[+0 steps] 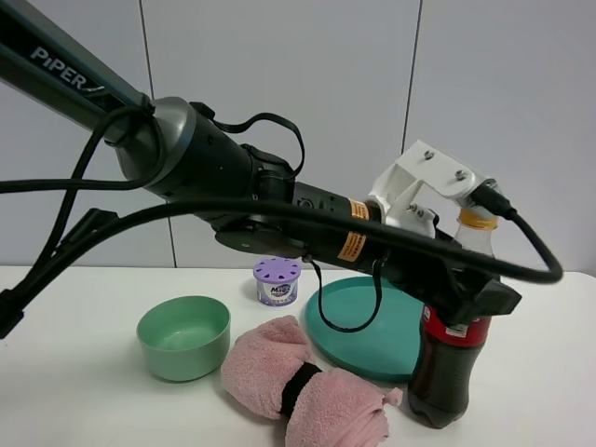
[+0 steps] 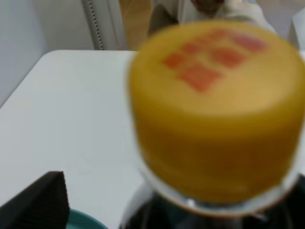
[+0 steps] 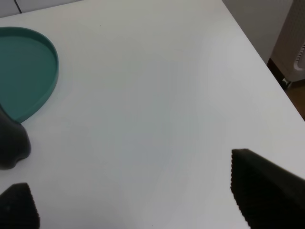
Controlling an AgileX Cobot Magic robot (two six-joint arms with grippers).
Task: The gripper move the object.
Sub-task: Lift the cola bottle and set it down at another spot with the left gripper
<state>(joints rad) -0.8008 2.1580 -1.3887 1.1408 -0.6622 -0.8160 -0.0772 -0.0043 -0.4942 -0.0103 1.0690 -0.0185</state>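
Cola bottle (image 1: 442,382) upright at lower right on worktop (image 1: 84,391), just beside teal plate (image 1: 372,349). Left gripper (image 1: 463,312) jaws straddle its shoulder, one finger (image 2: 38,202) clear of it. Right gripper (image 3: 143,200) jaws wide apart, empty.

Robotics lab bench: white table (image 1: 65,372), plain grey panelled wall (image 1: 279,56), cabled arm marked PiPER (image 1: 65,70), staged household props: green bowl (image 1: 183,337), pink towel (image 1: 270,368), teal plate (image 1: 358,312)

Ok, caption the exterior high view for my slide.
Jaws of the left gripper straddle the upright cola bottle beside the teal plate.
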